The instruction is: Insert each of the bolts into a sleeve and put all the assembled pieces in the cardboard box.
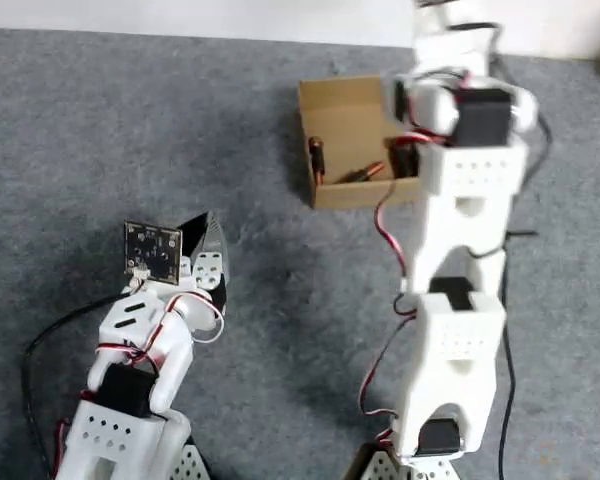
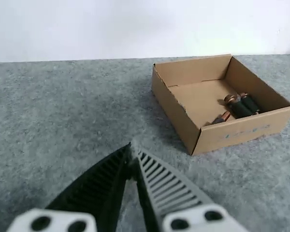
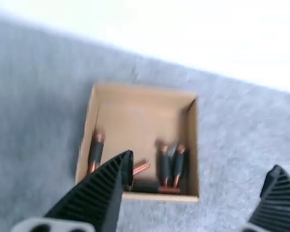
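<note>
A cardboard box (image 1: 345,125) sits at upper centre of the high view on a grey table covering (image 1: 280,350). It holds several assembled pieces (image 3: 170,164), copper bolts in black sleeves, most of them grouped along one wall. Faint print on the box's outer wall is too blurred to read. The right gripper (image 3: 201,162) hangs above the box, jaws spread wide and empty. The left gripper (image 2: 132,151), at lower left, is closed on nothing, well apart from the box.
</note>
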